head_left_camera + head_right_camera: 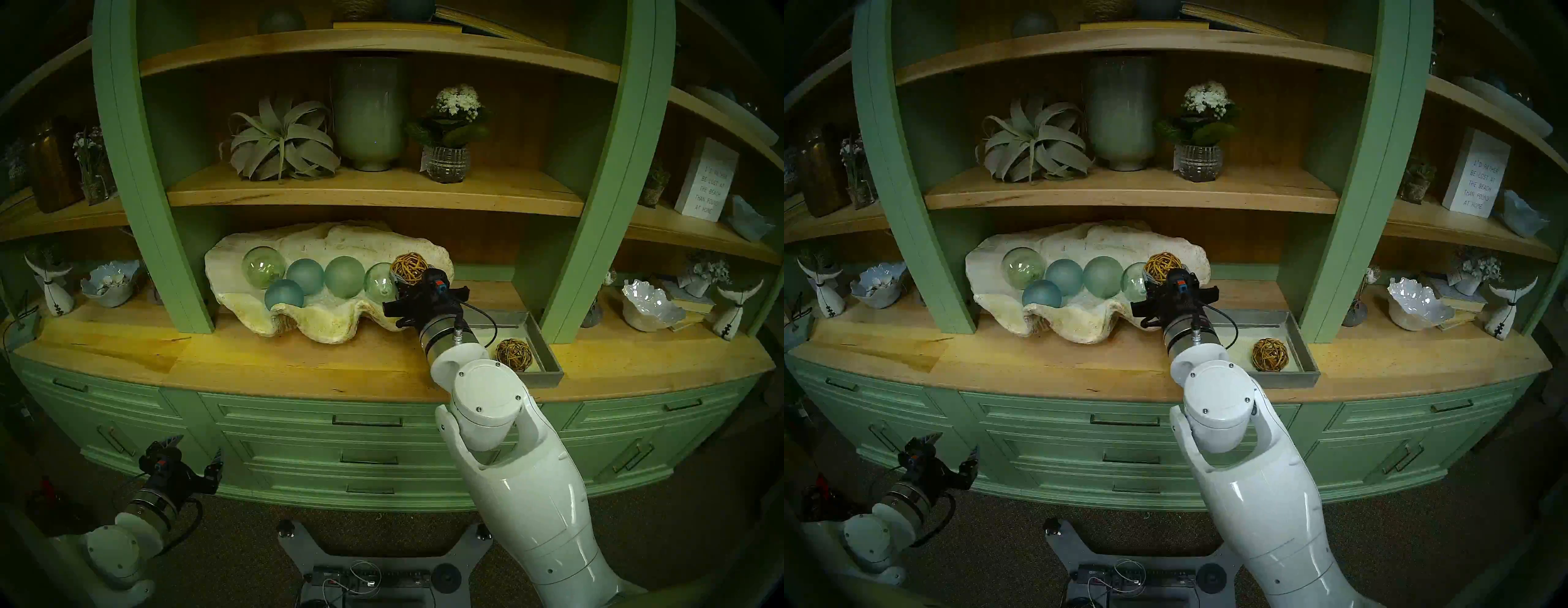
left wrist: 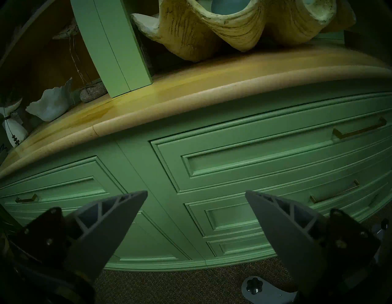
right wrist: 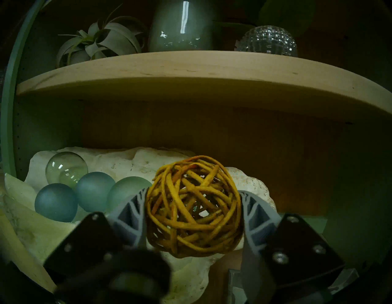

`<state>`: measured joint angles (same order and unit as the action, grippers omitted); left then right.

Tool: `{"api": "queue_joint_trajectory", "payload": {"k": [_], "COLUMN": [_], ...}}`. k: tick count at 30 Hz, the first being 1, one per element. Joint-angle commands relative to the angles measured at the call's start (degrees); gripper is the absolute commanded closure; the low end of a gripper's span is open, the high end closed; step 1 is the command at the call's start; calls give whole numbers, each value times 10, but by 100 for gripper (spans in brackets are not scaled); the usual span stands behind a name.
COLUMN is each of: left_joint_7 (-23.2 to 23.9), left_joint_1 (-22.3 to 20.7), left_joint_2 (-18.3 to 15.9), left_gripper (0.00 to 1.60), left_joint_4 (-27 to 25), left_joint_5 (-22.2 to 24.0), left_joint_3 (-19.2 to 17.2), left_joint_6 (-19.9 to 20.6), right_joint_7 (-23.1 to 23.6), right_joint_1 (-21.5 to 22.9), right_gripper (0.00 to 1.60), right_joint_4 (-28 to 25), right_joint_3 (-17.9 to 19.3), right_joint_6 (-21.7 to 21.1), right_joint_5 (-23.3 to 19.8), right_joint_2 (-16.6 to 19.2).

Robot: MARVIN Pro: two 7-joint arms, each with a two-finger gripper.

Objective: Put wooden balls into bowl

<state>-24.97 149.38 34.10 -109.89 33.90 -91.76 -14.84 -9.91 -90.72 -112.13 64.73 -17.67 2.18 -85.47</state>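
My right gripper [image 1: 408, 278] [image 3: 194, 209] is shut on a woven golden wooden ball [image 1: 408, 265] [image 1: 1163, 265] [image 3: 194, 203] and holds it above the right end of the bowl [image 1: 326, 325] [image 1: 1081, 329] [image 3: 118, 158], a big cream clam shell. Both grey fingers [image 3: 131, 212] press the ball's sides. A second wooden ball [image 1: 513, 355] [image 1: 1270, 354] lies in the grey tray [image 1: 549, 361] [image 1: 1303, 358] to the right. My left gripper [image 1: 197, 452] [image 2: 196, 194] hangs open and empty, low in front of the drawers.
Several green and blue glass balls [image 1: 305, 276] [image 3: 56, 201] fill the shell's left and middle. A wooden shelf [image 1: 373, 191] [image 3: 191, 70] with an air plant, vase and flower jar runs close overhead. Green uprights [image 1: 594, 212] flank the bay. Small white bowls [image 1: 651, 303] stand in the side bays.
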Motion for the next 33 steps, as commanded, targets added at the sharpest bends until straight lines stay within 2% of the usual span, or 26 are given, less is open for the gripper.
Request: {"api": "queue_joint_trajectory", "payload": {"k": [1, 7, 17, 21, 33], "left_joint_7": [0, 0, 0, 0, 0], "left_joint_1": [-1, -1, 0, 0, 0], "left_joint_2": [-1, -1, -1, -1, -2], "left_gripper": [0, 0, 0, 0, 0], "left_joint_4": [-6, -7, -7, -7, -7], "left_joint_5": [-1, -1, -1, -1, 0], "left_joint_3": [-7, -7, -8, -8, -8], "left_joint_6": [-7, -8, -9, -9, -9], "right_joint_7": [-3, -8, -16, -14, -5], "right_joint_1": [44, 36, -6, -19, -19], "right_gripper": [160, 160, 160, 160, 160], "right_joint_4": [3, 2, -30, -25, -10], "right_joint_3": [-18, -29, -21, -18, -14], "right_joint_6": [3, 0, -13, -4, -3], "right_joint_5": [10, 9, -3, -3, -14], "right_joint_2": [-26, -26, -8, -3, 6]}}
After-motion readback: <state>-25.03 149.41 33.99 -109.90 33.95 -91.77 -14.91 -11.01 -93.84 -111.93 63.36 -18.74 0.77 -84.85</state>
